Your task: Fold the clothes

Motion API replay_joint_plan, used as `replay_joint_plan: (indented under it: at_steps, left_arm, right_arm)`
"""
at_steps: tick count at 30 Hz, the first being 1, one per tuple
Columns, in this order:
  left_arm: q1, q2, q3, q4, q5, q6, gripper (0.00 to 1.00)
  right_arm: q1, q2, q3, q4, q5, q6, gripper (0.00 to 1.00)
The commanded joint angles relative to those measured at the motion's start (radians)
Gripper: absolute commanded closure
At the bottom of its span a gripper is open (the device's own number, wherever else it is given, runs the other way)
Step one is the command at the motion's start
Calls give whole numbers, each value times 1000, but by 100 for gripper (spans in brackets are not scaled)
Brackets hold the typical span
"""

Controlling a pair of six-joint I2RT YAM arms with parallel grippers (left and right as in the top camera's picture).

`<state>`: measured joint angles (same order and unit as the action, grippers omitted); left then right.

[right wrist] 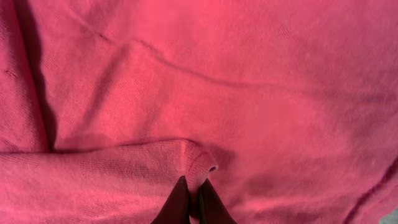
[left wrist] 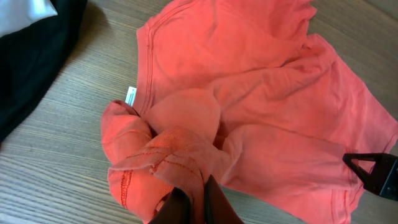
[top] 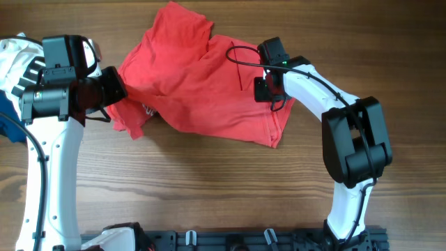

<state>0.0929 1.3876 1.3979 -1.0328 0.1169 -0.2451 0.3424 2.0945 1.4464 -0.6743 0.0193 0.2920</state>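
The clothes, a red T-shirt (top: 202,84), lie crumpled across the middle of the wooden table, sleeve sticking up at the back. My left gripper (top: 120,89) is at the shirt's left edge, shut on a bunched fold of red fabric (left wrist: 180,155); a small white tag (left wrist: 130,96) shows near the collar seam. My right gripper (top: 263,89) is pressed onto the shirt's right part, shut on a pinched ridge of cloth (right wrist: 198,168). In the right wrist view the red fabric fills the whole frame.
A white garment with black stripes (top: 17,66) lies at the far left edge, with something blue (top: 8,125) below it. Dark cloth (left wrist: 31,56) shows at the left in the left wrist view. Bare wood table (top: 209,188) lies in front of the shirt.
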Motion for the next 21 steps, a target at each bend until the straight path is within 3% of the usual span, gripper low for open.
replay_joint_plan:
  at_steps: [1, 9, 21]
  left_arm:
    - [1, 2, 13, 2, -6, 6, 92]
    - [1, 1, 14, 47, -6, 6, 93]
    - [20, -48, 84, 52, -6, 8, 96]
  right_arm:
    - [-4, 3, 1, -32, 65, 51, 96]
    - [-8, -218, 16, -111, 156, 51, 96]
    - [-10, -840, 29, -279, 351, 23, 96]
